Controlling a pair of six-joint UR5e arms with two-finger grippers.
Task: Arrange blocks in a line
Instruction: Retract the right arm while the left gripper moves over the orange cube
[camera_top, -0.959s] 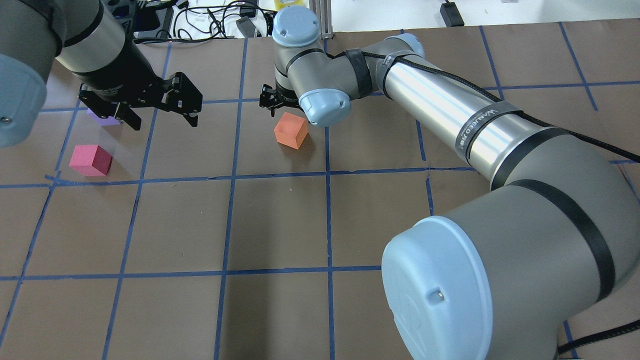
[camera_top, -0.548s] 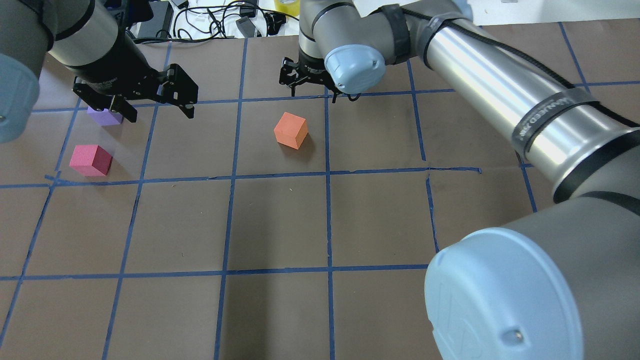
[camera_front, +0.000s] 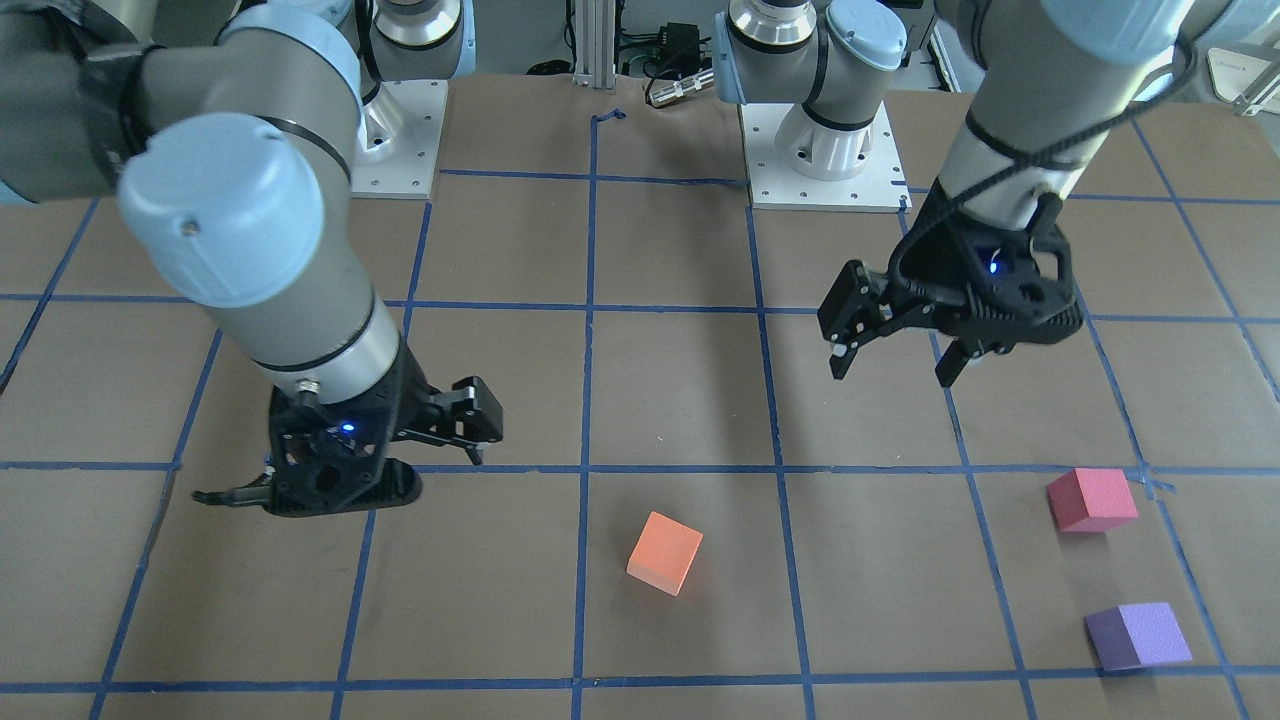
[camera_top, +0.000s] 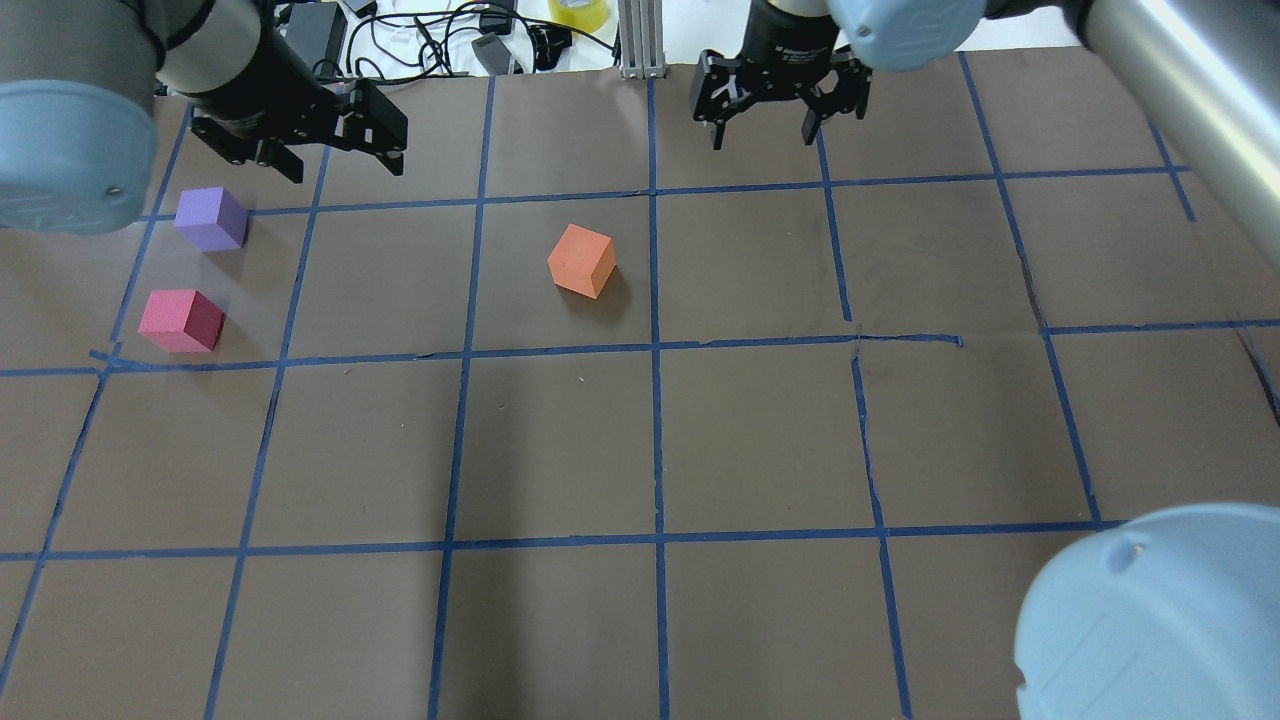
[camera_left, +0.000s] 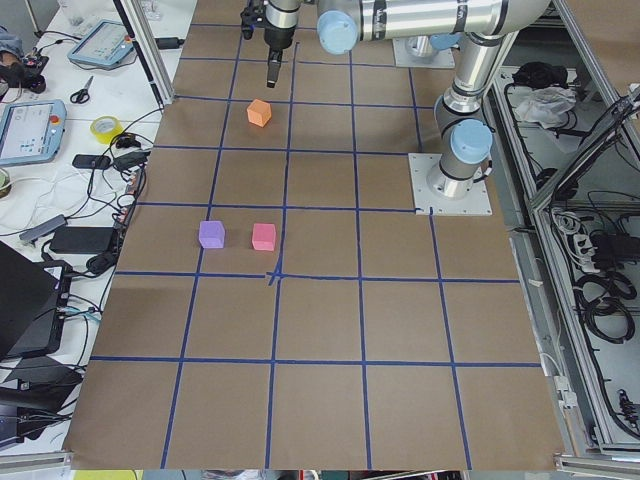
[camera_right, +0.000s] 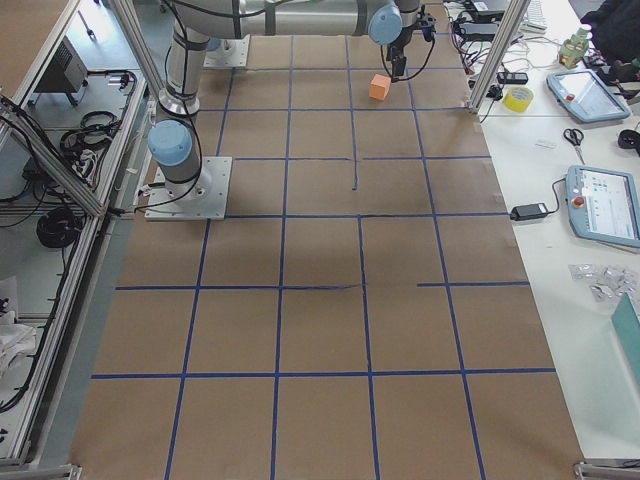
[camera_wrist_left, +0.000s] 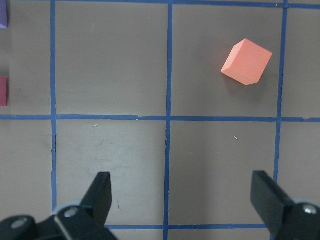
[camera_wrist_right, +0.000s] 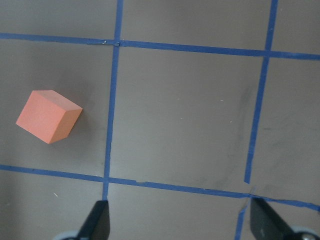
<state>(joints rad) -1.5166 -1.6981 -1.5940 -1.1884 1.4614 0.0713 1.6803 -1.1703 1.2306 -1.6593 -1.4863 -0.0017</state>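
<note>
Three cubes lie on the brown table. The orange block (camera_top: 581, 260) sits tilted near the middle; it also shows in the front view (camera_front: 665, 553) and in both wrist views (camera_wrist_left: 247, 62) (camera_wrist_right: 48, 116). The purple block (camera_top: 211, 218) and the pinkish-red block (camera_top: 182, 320) lie close together, apart, at the left. My left gripper (camera_top: 343, 160) hovers open and empty, beyond and to the right of the purple block. My right gripper (camera_top: 762, 130) hovers open and empty, beyond and to the right of the orange block.
The table (camera_top: 650, 440) is marked with a blue tape grid. Cables, a yellow tape roll (camera_top: 580, 12) and a metal post (camera_top: 635, 40) stand at its far edge. The arms' base plates (camera_front: 820, 160) are on the robot's side.
My right gripper has pulled away from the orange block, farther back and to the right. My left gripper has moved back from over the purple block, which now shows fully. The blocks have not moved.
</note>
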